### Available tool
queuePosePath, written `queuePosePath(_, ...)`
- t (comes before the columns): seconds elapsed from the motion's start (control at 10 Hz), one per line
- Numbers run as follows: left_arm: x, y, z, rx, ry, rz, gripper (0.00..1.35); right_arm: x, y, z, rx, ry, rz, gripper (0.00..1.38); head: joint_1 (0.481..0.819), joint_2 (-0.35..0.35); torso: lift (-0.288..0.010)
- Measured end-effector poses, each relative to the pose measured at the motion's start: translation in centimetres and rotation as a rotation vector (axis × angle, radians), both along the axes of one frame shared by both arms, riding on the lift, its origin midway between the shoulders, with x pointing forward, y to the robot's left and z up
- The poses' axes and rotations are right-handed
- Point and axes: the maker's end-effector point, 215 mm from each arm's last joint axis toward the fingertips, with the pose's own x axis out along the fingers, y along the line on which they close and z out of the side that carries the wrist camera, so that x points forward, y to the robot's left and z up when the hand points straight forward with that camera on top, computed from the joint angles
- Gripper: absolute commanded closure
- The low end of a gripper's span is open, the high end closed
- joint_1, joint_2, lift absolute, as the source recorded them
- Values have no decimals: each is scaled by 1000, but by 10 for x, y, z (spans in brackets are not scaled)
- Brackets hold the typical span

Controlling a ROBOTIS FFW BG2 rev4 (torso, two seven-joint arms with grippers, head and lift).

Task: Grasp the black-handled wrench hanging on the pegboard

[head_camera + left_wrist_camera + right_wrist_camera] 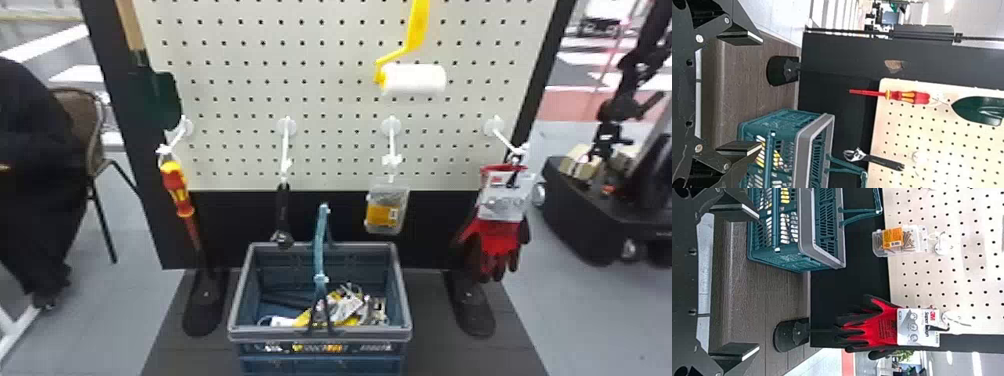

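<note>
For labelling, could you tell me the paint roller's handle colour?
Yellow handle; head view shows it best.

On the red gloves (871,325), the white card (918,327) is carrying a logo, wording + round icons. On the screw box (915,241), the orange label (893,238) is showing print too sm. to read.

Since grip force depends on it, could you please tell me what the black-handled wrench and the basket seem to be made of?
The black-handled wrench: the head looks like bare shiny metal, judging by its silvery glint; the handle is matte black, perhaps a rubber or plastic coating. The basket: probably moulded plastic, given its blue-green lattice walls and smooth grey rim.
</note>
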Motion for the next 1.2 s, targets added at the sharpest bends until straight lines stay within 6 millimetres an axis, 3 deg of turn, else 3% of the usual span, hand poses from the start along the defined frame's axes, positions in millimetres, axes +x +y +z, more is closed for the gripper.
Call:
queuePosePath(0.4,72,-43,29,11,-53,-236,344,-1,2,-3,5,8,2,133,549,0,-100)
queuePosePath(0.9,165,-67,99,47,-137,-401,340,-1,4,-3,9,9,4,133,549,0,-100)
queuePosePath(1.2,212,-87,125,15,-149,-484,302,0,6,-4,11,9,7,133,549,0,-100)
